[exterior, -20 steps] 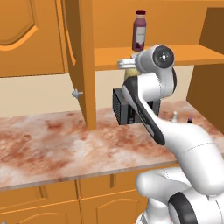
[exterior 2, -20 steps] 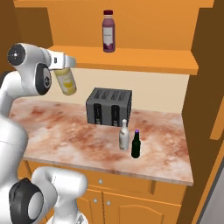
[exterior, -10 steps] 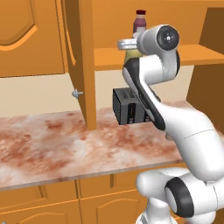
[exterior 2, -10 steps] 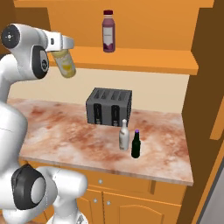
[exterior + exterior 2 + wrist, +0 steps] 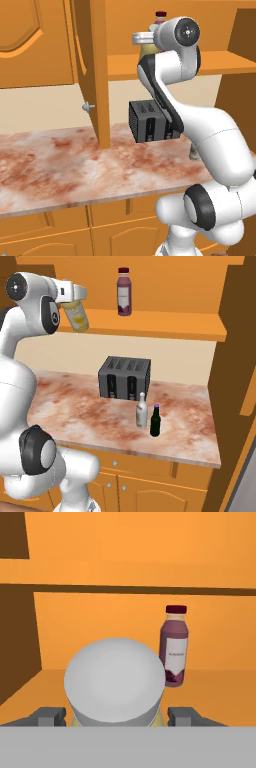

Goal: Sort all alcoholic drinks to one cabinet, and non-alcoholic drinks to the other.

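Yellow bottle (image 5: 77, 315) clamped in gripper (image 5: 114, 718), upper left; to be set upright beside purple bottle (image 5: 174, 646), contact avoided.

The purple bottle (image 5: 174, 647) bears a pale label with unreadable print.

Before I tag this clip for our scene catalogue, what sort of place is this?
A rendered home kitchen, most likely: wooden wall cabinets with an open shelf, a marble-patterned counter over cupboard doors, and a dark toaster standing on it.
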